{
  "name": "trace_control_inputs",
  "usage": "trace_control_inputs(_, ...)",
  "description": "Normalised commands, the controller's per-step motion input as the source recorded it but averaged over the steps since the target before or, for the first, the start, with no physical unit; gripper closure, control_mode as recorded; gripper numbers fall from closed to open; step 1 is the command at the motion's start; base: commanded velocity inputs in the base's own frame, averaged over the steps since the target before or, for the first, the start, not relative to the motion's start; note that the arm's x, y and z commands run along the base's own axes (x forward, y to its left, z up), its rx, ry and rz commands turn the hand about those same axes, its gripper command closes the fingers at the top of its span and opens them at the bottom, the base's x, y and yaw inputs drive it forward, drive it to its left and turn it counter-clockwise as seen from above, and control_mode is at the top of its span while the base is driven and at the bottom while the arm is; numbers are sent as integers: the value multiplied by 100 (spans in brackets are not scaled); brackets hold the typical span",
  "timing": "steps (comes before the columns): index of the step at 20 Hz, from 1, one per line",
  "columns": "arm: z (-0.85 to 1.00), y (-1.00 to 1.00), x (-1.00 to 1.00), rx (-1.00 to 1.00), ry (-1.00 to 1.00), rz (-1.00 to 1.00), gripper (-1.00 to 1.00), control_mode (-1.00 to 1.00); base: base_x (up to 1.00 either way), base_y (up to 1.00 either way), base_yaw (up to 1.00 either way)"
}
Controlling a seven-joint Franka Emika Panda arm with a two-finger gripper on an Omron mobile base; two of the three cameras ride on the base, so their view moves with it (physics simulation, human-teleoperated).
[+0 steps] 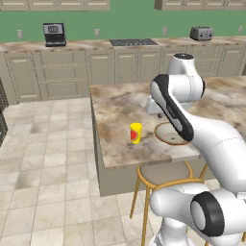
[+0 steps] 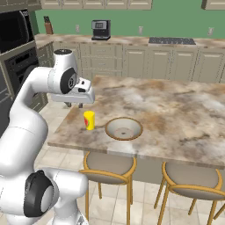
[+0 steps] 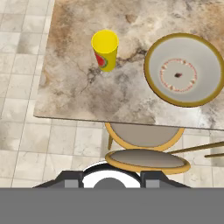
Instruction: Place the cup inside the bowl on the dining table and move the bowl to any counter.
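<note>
Cup (image 3: 105, 49) upright beside bowl (image 3: 184, 70) on dining table (image 3: 78, 92) — gripper's spread unclear.

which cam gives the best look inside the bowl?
Hand view: the bowl is seen from above, whole rim and empty inside clear. Right base view shows it whole but oblique. In the left base view the arm hides part of it.

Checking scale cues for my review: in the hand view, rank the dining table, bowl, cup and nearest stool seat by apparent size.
1. dining table
2. bowl and stool seat: similar width, seat farther from the camera, so unranked
3. cup
</note>
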Motion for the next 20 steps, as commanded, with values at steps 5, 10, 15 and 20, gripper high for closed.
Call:
trace_control_inputs(5,0,0,0,0,1,0,-100,-100,0,0,0)
trace_control_inputs(10,0,0,0,0,0,0,-100,-100,0,0,0)
trace_control_inputs(15,0,18,11,0,0,0,-100,-100,0,0,0)
trace_control_inputs(20,-1,43,42,-1,0,-3,-100,-100,0,0,0)
